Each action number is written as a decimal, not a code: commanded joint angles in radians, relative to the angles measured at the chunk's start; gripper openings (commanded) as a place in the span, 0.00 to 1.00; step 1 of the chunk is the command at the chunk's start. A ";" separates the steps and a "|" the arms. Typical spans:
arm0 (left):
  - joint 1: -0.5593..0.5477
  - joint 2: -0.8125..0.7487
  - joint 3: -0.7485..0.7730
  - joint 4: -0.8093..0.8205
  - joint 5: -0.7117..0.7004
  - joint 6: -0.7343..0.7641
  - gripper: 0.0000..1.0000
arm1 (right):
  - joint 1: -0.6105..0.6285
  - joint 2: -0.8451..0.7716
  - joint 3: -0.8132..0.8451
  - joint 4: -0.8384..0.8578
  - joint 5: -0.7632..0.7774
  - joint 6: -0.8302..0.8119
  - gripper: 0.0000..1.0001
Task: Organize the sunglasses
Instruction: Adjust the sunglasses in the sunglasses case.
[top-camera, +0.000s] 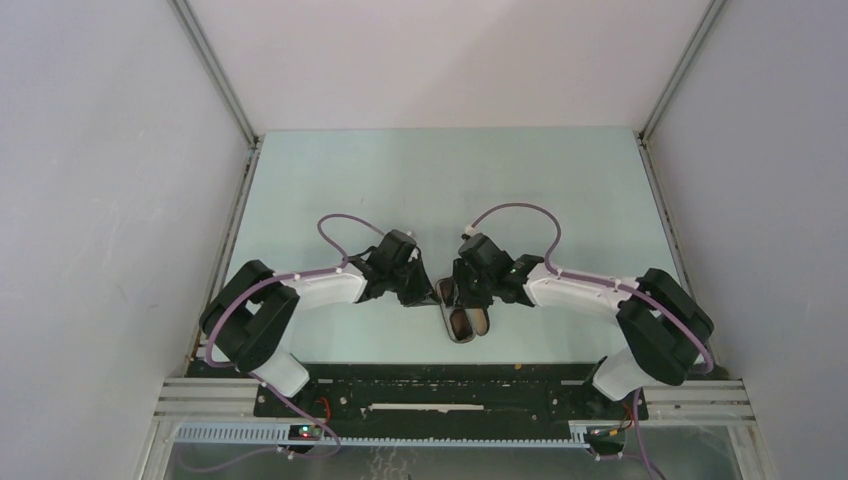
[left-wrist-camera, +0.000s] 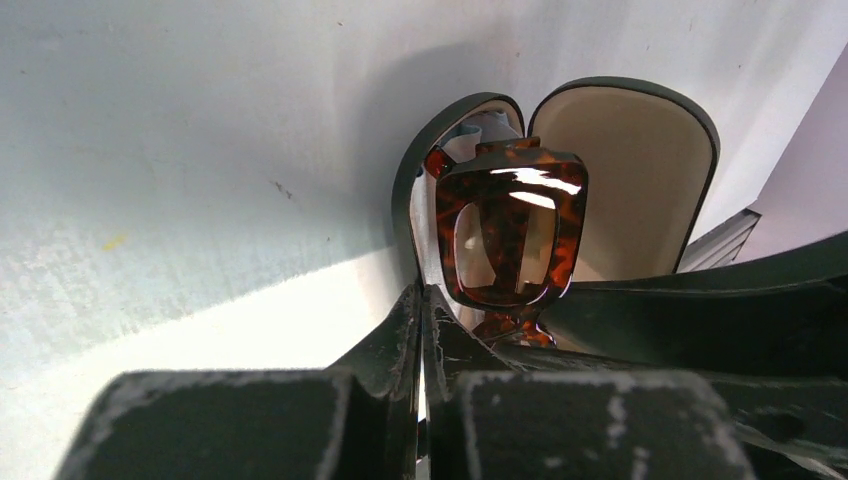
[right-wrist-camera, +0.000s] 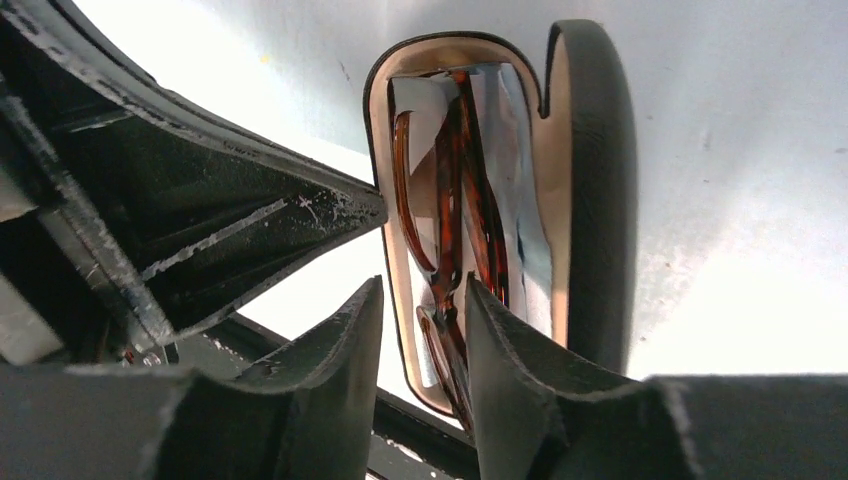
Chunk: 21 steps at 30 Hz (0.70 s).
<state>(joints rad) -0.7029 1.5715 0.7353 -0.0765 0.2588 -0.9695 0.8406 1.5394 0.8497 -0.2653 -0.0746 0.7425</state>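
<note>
left end effector (top-camera: 428, 297) and right end effector (top-camera: 466, 298) tip to tip over open case (top-camera: 460, 339), near front of bench (top-camera: 400, 180). left wrist: fingers (left-wrist-camera: 385, 335) closed narrow at case rim, can't tell whether gripping it; sunglasses (left-wrist-camera: 510, 230) folded, on edge in lined half. right wrist: fingers (right-wrist-camera: 345, 370) partly spread, straddling case end and frame.

Glossy tortoiseshell plastic on sunglasses (left-wrist-camera: 510, 230), lenses shiny. Matt black shell, smooth tan lining on case (left-wrist-camera: 640, 160). Matt pale-green table (top-camera: 450, 180), faintly scuffed.
</note>
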 joint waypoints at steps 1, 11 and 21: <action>-0.004 0.007 0.036 0.008 0.001 0.004 0.04 | 0.008 -0.086 0.002 -0.080 0.074 -0.033 0.47; -0.004 0.018 0.047 0.010 0.005 0.007 0.04 | 0.034 -0.196 0.029 -0.203 0.174 -0.065 0.58; -0.004 0.024 0.056 0.009 0.006 0.010 0.04 | -0.153 -0.364 -0.101 -0.105 0.120 -0.045 0.40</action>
<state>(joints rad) -0.7029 1.5871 0.7353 -0.0708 0.2653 -0.9691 0.7879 1.1900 0.8055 -0.4194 0.0925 0.7010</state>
